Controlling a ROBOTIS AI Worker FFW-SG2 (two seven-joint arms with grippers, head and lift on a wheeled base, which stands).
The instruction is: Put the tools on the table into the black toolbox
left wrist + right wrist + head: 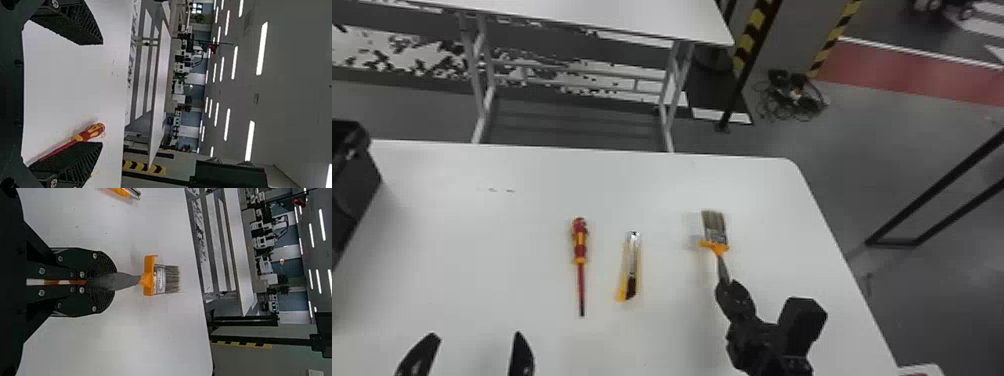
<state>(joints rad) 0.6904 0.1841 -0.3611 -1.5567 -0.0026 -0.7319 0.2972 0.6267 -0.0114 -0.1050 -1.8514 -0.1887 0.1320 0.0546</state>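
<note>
My right gripper [727, 290] is at the right of the table, closed around the handle of a paintbrush [716, 235]; its bristles point away from me. In the right wrist view the gripper [102, 282] grips the grey handle of the brush [160, 280]. A red and yellow screwdriver [580, 245] and a yellow utility knife [631, 270] lie side by side on the white table [482, 240]. My left gripper [474, 350] stands open at the near left; in the left wrist view the gripper [100, 92] has the screwdriver [88, 134] beyond one finger. The black toolbox [352, 185] is at the left edge.
Another white table [612, 15] stands behind the work table. Striped posts [749, 40], a bundle of cables [794, 95] on the floor and a black frame [937, 200] are farther right, past the table's edge.
</note>
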